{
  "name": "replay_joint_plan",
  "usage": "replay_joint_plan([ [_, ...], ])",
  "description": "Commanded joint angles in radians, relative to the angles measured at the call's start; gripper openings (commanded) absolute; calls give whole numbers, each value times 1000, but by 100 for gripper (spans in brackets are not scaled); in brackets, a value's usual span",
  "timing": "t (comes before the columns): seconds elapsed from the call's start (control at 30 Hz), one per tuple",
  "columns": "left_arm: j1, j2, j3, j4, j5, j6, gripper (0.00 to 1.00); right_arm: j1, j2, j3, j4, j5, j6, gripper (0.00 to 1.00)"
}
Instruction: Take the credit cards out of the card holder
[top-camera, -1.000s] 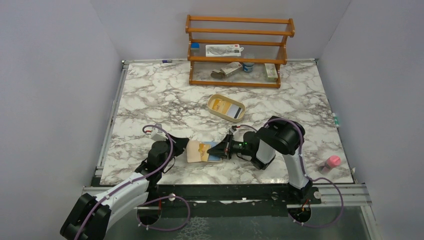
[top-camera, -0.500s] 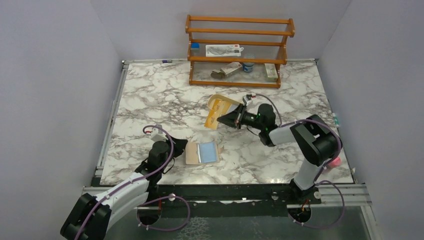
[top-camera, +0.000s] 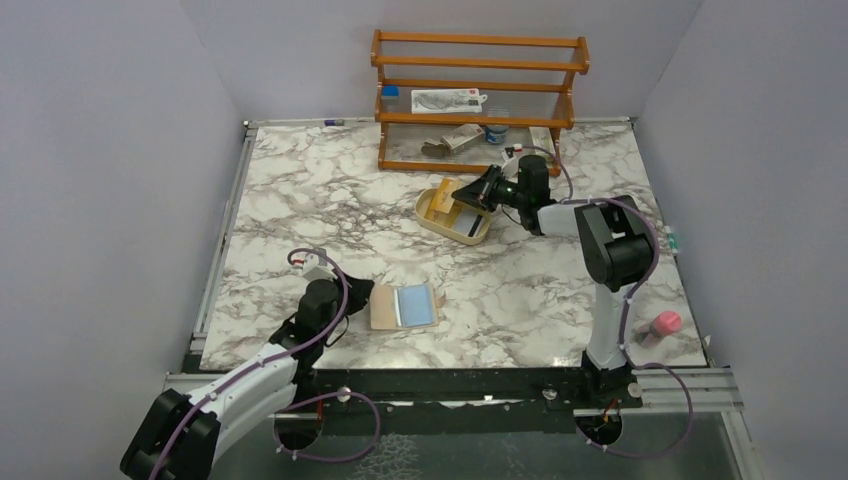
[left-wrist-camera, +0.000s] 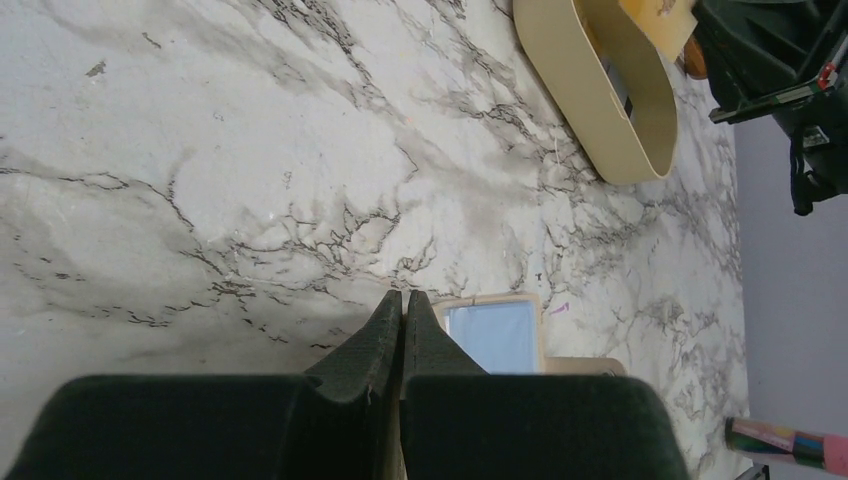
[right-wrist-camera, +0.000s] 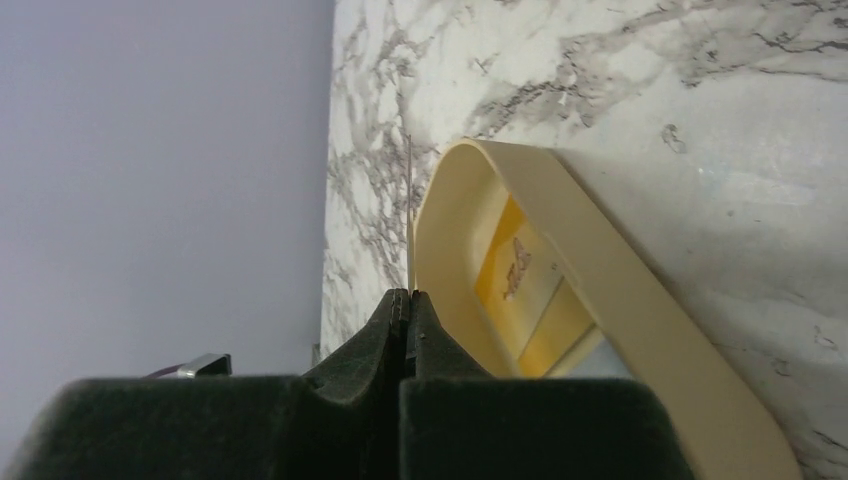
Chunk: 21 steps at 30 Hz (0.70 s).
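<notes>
The card holder (top-camera: 405, 306) lies open near the table's front, tan with a light blue panel (left-wrist-camera: 495, 335). My left gripper (top-camera: 362, 299) (left-wrist-camera: 403, 298) is shut on its left edge, and a tan sliver shows between the fingers. My right gripper (top-camera: 481, 191) (right-wrist-camera: 408, 296) is shut on a yellow-orange credit card (top-camera: 466, 190), seen edge-on (right-wrist-camera: 410, 215) in the right wrist view. It holds the card tilted over the back rim of the oval tan tray (top-camera: 430, 223) (right-wrist-camera: 620, 310). Inside the tray lie a yellow card (right-wrist-camera: 520, 270) and a whitish card with a dark band (top-camera: 467, 222).
A wooden rack (top-camera: 478, 64) with small packets and jars stands at the back, just behind the tray. A pink object (top-camera: 664, 323) sits near the front right corner. The pink object (left-wrist-camera: 790, 440) shows at the lower right of the left wrist view.
My right gripper has pulled the yellow-orange card out of the card holder and carried it back and up to the tray. The left gripper and card holder stayed put.
</notes>
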Motion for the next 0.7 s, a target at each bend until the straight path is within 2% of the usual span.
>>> replay_joint_plan([
  [0.0, 4, -4, 35, -31, 11, 21, 0, 9, 50, 51, -97, -27, -92, 1],
  [0.37, 4, 31, 61, -39, 10, 33, 0, 22, 91, 24, -105, -14, -134, 1],
  [0.57, 4, 33, 69, -53, 5, 33, 0, 40, 135, 82, -149, -27, -149, 1],
  [0.6, 4, 33, 69, -53, 5, 34, 0, 45, 143, 98, -163, -29, -154, 1],
  [0.67, 4, 33, 71, -57, 5, 33, 0, 53, 155, 123, -185, -37, -168, 9],
])
